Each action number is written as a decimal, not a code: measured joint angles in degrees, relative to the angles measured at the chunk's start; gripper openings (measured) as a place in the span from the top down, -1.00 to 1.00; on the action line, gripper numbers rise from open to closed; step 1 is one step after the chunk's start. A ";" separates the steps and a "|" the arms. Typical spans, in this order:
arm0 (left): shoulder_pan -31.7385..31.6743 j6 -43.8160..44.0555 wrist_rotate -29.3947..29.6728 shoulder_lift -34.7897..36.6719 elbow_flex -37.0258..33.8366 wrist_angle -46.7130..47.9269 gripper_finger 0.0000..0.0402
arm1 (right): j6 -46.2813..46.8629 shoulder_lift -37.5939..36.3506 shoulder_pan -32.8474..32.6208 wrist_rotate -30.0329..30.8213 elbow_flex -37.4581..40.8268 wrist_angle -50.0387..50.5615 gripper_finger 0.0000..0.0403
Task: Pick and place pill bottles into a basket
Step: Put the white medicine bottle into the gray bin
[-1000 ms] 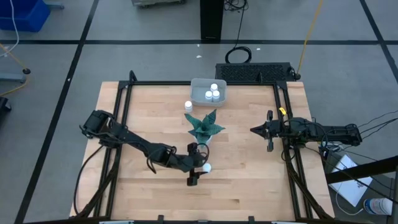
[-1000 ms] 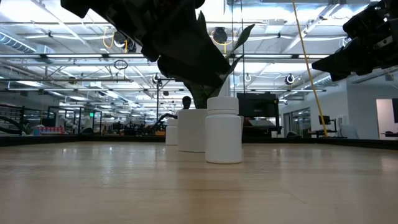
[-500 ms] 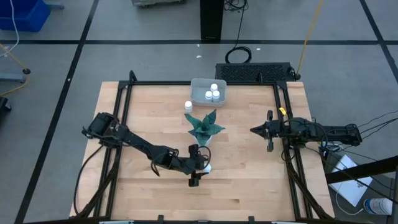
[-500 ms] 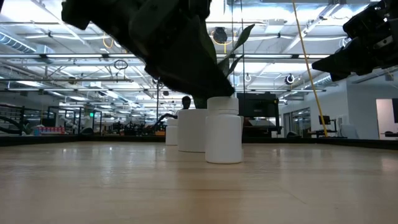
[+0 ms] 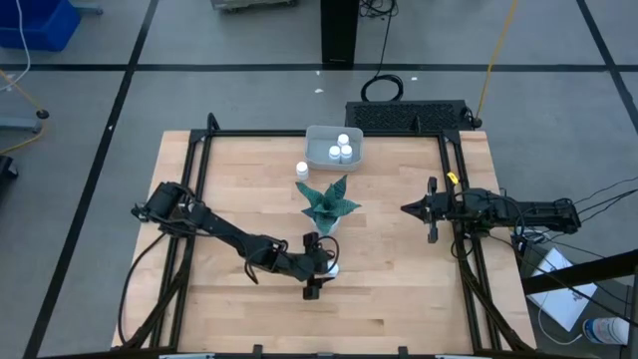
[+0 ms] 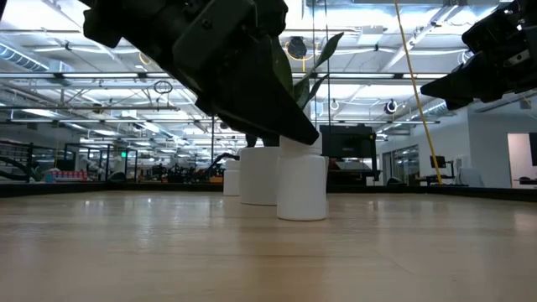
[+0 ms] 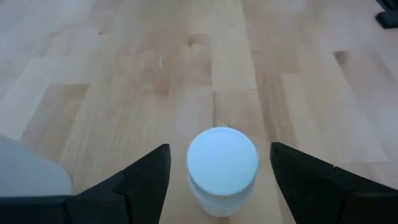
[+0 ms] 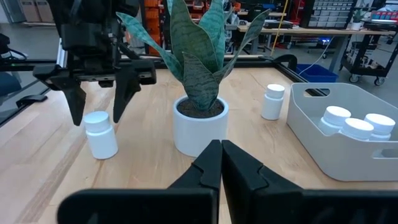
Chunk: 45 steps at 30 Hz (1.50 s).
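Note:
A white pill bottle point(image 5: 331, 267) stands upright on its base on the wooden table, near the middle front. My left gripper point(image 5: 321, 266) is open and comes at it from the table's left. Its two fingers point(image 7: 146, 180) stand on either side of the bottle point(image 7: 222, 168) without touching it. The pale basket point(image 5: 334, 147) at the far middle holds three bottles point(image 5: 342, 150). One more bottle point(image 5: 301, 171) stands beside the basket. My right gripper point(image 5: 431, 209) is shut and empty over the table's right side.
A green spiky plant point(image 5: 329, 202) in a white pot point(image 8: 200, 127) stands between the near bottle and the basket, just behind my left gripper. A black frame runs along the table's left, right and far edges. Bare wood lies toward the near edge.
My left gripper has come down and a little toward the table's right edge, so its open fingers now stand level with the bottle's cap. The bottle has not moved.

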State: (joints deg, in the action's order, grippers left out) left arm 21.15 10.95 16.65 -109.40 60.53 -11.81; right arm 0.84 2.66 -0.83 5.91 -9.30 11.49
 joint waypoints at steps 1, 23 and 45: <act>-0.09 0.05 -0.12 -0.12 0.00 -0.09 -0.36 | 0.00 0.01 0.00 0.00 0.00 0.00 0.98; -1.10 1.43 -3.13 -3.37 -0.02 -3.76 -0.28 | 0.00 0.00 -0.01 0.00 0.00 -0.02 0.98; -0.36 -1.30 -4.26 2.40 -0.04 -6.00 0.02 | 0.00 -0.02 -0.01 0.02 0.00 -0.02 0.98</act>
State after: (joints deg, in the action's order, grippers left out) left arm 20.80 9.66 12.39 -107.00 60.49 -17.81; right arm 0.84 2.63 -0.84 5.93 -9.30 11.46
